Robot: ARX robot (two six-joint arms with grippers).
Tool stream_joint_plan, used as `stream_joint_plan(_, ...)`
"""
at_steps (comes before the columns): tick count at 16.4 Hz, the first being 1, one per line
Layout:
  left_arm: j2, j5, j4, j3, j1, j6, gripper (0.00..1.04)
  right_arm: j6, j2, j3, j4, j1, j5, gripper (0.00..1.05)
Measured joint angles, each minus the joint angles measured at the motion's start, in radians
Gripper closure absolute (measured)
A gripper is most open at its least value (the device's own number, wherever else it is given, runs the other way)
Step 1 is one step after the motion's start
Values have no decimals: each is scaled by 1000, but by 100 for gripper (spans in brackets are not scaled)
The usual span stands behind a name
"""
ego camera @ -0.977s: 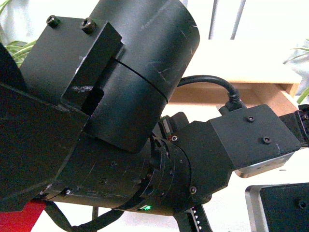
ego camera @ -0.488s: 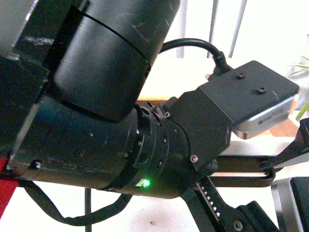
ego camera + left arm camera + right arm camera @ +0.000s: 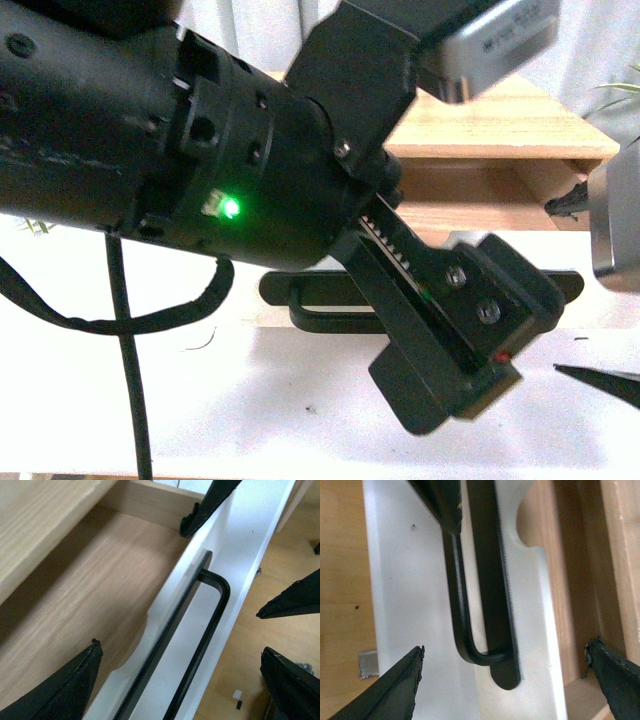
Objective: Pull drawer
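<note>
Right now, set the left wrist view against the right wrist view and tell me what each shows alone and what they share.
Only the left wrist view shows a small white scrap on the wooden floor. Only the right wrist view shows a grey metal plate there. Both show the white-fronted wooden drawer open, its long black bar handle and half-round notch, with the open left gripper and right gripper straddling the front.

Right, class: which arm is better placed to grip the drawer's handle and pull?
Left. The left claw, open, straddles the handle near the drawer's middle notch; the right claw, also open, straddles only the handle's end, so might pull skewed.
</note>
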Motion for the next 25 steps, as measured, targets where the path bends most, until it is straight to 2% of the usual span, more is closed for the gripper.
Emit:
stream_joint_plan(3, -42, 32, 86, 0, 61, -87, 7, 71, -7, 32, 28, -28, -21, 6)
stream_joint_plan(6, -57, 11, 236, -5, 161, -274, 7, 268, 9, 67, 138, -68, 4, 6)
stream_joint_plan(8, -50, -99, 318, -14, 252, -449, 7, 470, 42, 83, 208, -92, 71, 6)
stream_joint_plan(10, -43, -213, 328, -39, 342, -609, 7, 719, 59, 120, 210, -112, 153, 6)
stream_joint_plan(12, -63, -253, 301, -80, 407, -682, 7, 963, 59, 150, 185, -146, 206, 6)
stream_joint_plan(13, -87, -256, 277, -96, 414, -686, 7, 1089, 59, 153, 167, -160, 224, 6)
stream_joint_plan(15, -146, -262, 254, -120, 430, -679, 7, 1242, 52, 153, 165, -178, 246, 6)
stream_joint_plan(16, -174, -262, 244, -135, 449, -676, 7, 1287, 43, 140, 226, -190, 274, 8)
stream_joint_plan(17, -201, -303, 285, -167, 460, -652, 8, 1295, 16, 50, 481, -195, 372, 18)
stream_joint_plan(18, -233, -380, 482, -259, 474, -587, 19, 1299, -56, -79, 657, -196, 428, 31)
stream_joint_plan(19, -304, -385, 607, -377, 488, -516, 31, 1302, -145, -183, 735, -196, 438, 44)
stream_joint_plan(20, -367, -382, 671, -449, 495, -478, 42, 1302, -233, -240, 705, -201, 439, 55)
stream_joint_plan(22, -447, -370, 701, -544, 510, -447, 68, 1303, -404, -365, 701, -201, 439, 81)
stream_joint_plan(23, -471, -318, 699, -592, 544, -442, 78, 1304, -428, -393, 708, -201, 439, 92)
stream_joint_plan(24, -504, -311, 696, -631, 568, -442, 91, 1304, -455, -437, 706, -201, 439, 104)
stream_joint_plan(25, -539, -313, 696, -655, 576, -442, 102, 1305, -481, -471, 702, -201, 439, 103)
